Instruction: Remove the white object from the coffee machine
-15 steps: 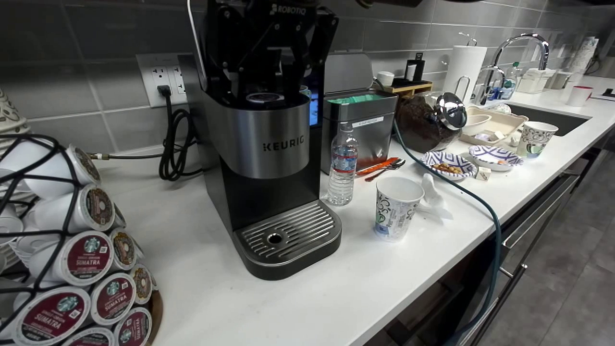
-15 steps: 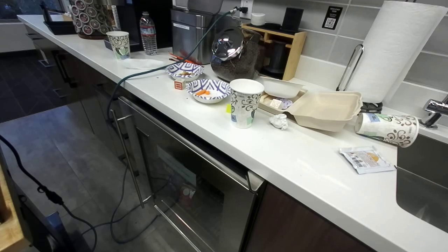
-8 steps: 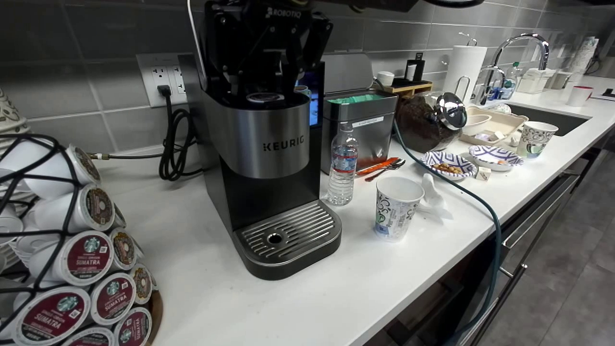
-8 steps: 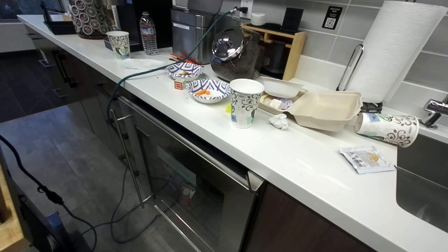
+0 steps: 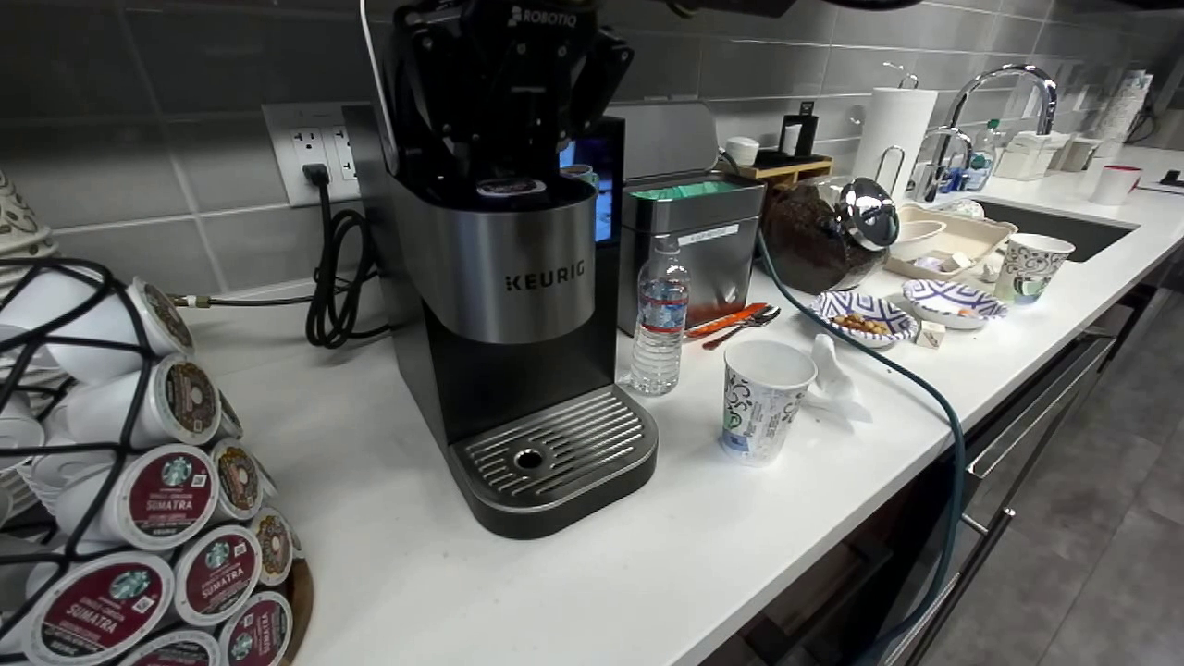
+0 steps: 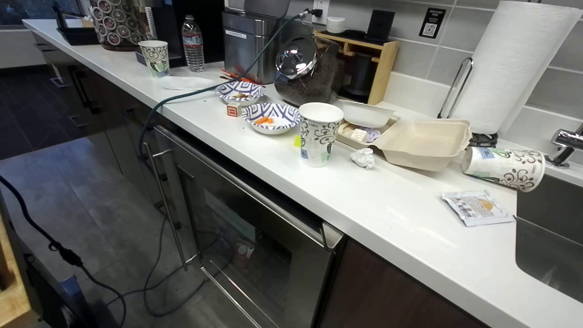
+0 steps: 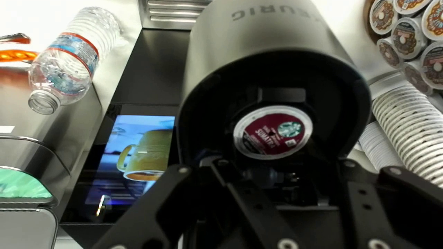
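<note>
Over the open top of the coffee machine [image 5: 518,277], the black gripper [image 5: 499,166] hangs down into the round well [image 7: 214,103], its tips lost in shadow by the coffee pod [image 7: 273,133]; from here I can't tell whether they press on it or stand clear. The coffee pod, white-rimmed, its maroon Sumatra label facing up, sits in that well. The machine's screen [image 7: 148,152] shows a yellow mug with something brown in it.

Just beside the machine stands a clear plastic bottle [image 5: 659,324], and I couldn't say how full it is; near that, a patterned paper cup [image 5: 766,407] stands upright, its bottom hidden from me. A metal box [image 5: 684,287] behind the bottle has its lid up and green contents [image 5: 684,191] showing, and past it a glass jar [image 5: 805,240] holds something dark brown. On the opposite side of the machine, a black wire rack [image 5: 120,450] is packed with pods [image 5: 166,497], several bearing the same maroon label.

Farther down the counter [image 6: 396,205], a blue-and-white bowl [image 6: 227,89] has small brown bits [image 6: 242,95] in it, and the bowl next to it [image 6: 284,119] a few orange pieces [image 6: 264,120]. A beige takeout box [image 6: 428,146] lies open, a pale block [image 6: 359,135] and something purplish [image 6: 373,134] inside. Close by, a tall cup [image 6: 319,136] stands upright; another cup [image 6: 503,168] lies tipped over at the sink [image 6: 551,255].
</note>
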`<action>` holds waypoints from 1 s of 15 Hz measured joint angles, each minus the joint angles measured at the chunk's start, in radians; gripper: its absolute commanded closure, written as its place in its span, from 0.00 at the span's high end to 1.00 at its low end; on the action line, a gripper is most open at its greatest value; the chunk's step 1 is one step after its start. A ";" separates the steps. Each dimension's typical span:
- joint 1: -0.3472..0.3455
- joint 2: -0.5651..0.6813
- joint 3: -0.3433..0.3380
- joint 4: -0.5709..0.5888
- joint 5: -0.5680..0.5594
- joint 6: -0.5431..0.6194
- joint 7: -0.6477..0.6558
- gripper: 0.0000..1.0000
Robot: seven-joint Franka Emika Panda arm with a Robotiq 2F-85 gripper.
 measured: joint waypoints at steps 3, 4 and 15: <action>0.002 0.000 -0.001 0.001 -0.002 0.000 0.000 0.28; 0.004 -0.002 -0.002 0.003 -0.006 0.000 0.001 0.28; 0.040 -0.095 0.009 0.024 -0.039 -0.044 0.002 0.28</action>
